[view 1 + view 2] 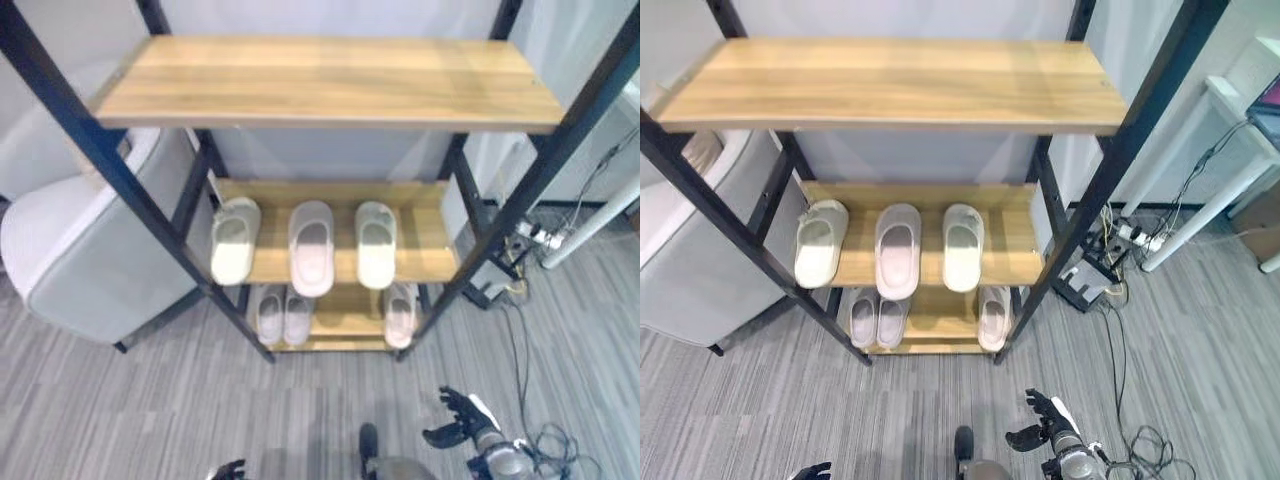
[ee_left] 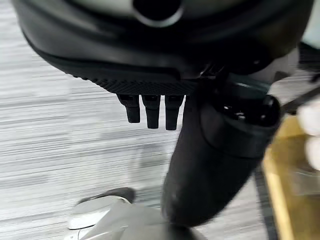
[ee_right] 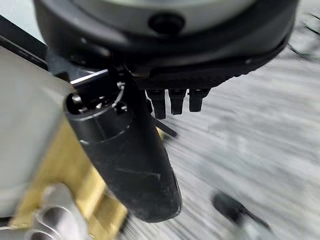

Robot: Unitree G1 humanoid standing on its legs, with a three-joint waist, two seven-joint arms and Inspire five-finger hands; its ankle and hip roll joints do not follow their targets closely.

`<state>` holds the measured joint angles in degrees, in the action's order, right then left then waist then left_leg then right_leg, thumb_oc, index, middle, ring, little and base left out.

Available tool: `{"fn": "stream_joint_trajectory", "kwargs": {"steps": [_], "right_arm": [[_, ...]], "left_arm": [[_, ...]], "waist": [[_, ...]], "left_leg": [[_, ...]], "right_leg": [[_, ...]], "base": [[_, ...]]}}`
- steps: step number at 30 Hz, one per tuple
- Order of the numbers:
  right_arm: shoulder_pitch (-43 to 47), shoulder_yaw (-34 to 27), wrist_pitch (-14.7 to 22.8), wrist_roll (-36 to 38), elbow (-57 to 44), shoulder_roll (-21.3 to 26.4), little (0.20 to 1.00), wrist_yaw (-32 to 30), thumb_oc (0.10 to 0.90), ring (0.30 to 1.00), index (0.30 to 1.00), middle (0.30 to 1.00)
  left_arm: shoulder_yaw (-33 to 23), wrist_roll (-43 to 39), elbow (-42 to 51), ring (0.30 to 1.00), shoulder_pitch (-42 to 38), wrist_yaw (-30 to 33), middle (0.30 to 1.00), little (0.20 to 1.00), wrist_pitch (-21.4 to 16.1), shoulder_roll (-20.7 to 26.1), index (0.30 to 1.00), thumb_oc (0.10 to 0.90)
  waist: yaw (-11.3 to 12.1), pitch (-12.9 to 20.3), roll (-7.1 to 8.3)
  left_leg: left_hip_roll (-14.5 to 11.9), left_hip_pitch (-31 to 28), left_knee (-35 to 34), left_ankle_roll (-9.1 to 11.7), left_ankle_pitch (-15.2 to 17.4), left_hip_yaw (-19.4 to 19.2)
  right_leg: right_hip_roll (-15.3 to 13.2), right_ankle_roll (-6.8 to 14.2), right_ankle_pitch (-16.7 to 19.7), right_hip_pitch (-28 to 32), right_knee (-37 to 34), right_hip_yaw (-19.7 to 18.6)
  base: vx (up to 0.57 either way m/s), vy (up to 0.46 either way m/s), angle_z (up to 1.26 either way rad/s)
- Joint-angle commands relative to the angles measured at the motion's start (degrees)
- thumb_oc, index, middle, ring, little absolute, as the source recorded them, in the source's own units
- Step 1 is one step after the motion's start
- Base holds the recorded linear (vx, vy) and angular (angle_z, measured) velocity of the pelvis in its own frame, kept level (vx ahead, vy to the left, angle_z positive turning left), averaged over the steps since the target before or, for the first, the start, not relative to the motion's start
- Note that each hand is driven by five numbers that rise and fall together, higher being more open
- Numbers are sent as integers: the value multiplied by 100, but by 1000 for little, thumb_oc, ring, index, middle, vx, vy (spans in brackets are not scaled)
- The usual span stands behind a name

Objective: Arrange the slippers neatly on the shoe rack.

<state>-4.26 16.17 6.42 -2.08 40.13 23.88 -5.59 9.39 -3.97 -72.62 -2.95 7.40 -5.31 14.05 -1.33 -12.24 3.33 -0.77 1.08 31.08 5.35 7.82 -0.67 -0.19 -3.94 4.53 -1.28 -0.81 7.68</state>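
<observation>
The shoe rack [image 1: 330, 80] has a black frame and wooden shelves. Three slippers lie side by side on its middle shelf: a cream slipper [image 1: 234, 240] at the left, a pink slipper [image 1: 311, 247] in the middle and another cream slipper [image 1: 376, 243] at the right. On the bottom shelf a pale pink pair [image 1: 283, 315] sits at the left and a single pink slipper [image 1: 401, 313] at the right. My right hand [image 1: 462, 420] hangs low in front of the rack, open and holding nothing. My left hand [image 2: 150, 107] is open too and shows at the lower edge [image 1: 229, 469].
A grey armchair [image 1: 80, 250] stands close against the rack's left side. A power strip with cables [image 1: 535, 235] and a white table leg [image 1: 590, 225] lie to the right. Grey striped carpet [image 1: 150, 400] stretches in front of the rack.
</observation>
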Motion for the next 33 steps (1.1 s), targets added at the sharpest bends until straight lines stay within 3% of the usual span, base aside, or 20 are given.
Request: {"fn": "stream_joint_trajectory", "kwargs": {"steps": [1,3,5,7,11,16,18,24,30,33], "right_arm": [[97,-104,274,-98,-245,238,900,-316,800,900,900,900],[108,-89,281,-95,-261,234,900,-337,800,900,900,900],[127,-29,299,-80,-294,234,900,-318,800,900,900,900],[158,97,323,-306,-283,147,900,-323,800,900,900,900],[48,208,383,-324,-248,-24,900,-325,800,900,900,900],[-81,177,488,-268,-235,-88,900,-303,800,900,900,900],[-111,74,485,-288,-245,74,900,-168,800,900,900,900],[-52,-57,349,-426,-367,387,900,162,800,900,900,900],[86,130,281,-570,-396,436,900,311,800,900,900,900],[197,269,234,-655,-324,394,900,393,800,900,900,900]], "left_arm": [[385,-71,434,900,-93,100,900,900,-235,-168,900,800],[457,-32,500,900,-104,145,900,900,-245,-196,900,800],[550,-5,571,900,-91,127,900,900,-281,-222,900,800],[515,181,332,900,-44,290,900,900,-260,-269,900,800],[677,433,672,900,17,452,900,900,-425,-156,900,800],[847,419,2427,900,439,261,900,900,-694,346,900,800],[1069,291,3806,900,987,-496,900,900,-755,847,900,800],[832,-781,6269,900,2021,-1799,900,900,-551,1675,900,800],[774,-1190,7143,900,2252,-2161,900,900,-391,2014,900,800],[703,-662,7800,900,2091,-2282,900,900,-368,2299,900,800]], "waist": [[8,-158,189],[38,-171,203],[113,-140,147],[162,-76,125],[127,72,123],[179,149,52],[181,243,-71],[176,377,-347],[226,401,-392],[263,423,-400]], "left_leg": [[-386,553,-311,-389,-291,-83],[-387,618,-596,-400,-220,-128],[-361,581,-1444,-400,-239,-181],[-220,344,-2058,-330,-357,103],[-107,86,-2352,-395,-332,132],[-44,-130,-2631,-482,-338,116],[-5,-305,-2916,-537,-375,69],[51,-589,-3541,-588,-578,94],[65,-635,-3589,-583,-602,131],[54,-612,-3590,-575,-665,166]], "right_leg": [[-242,610,-900,-104,835,-206],[-261,638,-943,-58,821,-166],[-219,675,-998,14,786,-88],[-174,718,-1060,22,840,-186],[-206,753,-1028,88,757,-282],[-263,830,-929,162,618,-330],[-323,912,-844,267,410,-361],[-407,996,-816,394,224,-286],[-422,1003,-826,499,157,-226],[-411,981,-801,524,134,-190]], "base": [[73,-76,27],[54,-15,6],[93,36,7],[128,106,6],[78,97,-17],[35,84,-8],[52,124,-7],[-4,82,1],[-15,16,8],[-6,-12,9]]}}
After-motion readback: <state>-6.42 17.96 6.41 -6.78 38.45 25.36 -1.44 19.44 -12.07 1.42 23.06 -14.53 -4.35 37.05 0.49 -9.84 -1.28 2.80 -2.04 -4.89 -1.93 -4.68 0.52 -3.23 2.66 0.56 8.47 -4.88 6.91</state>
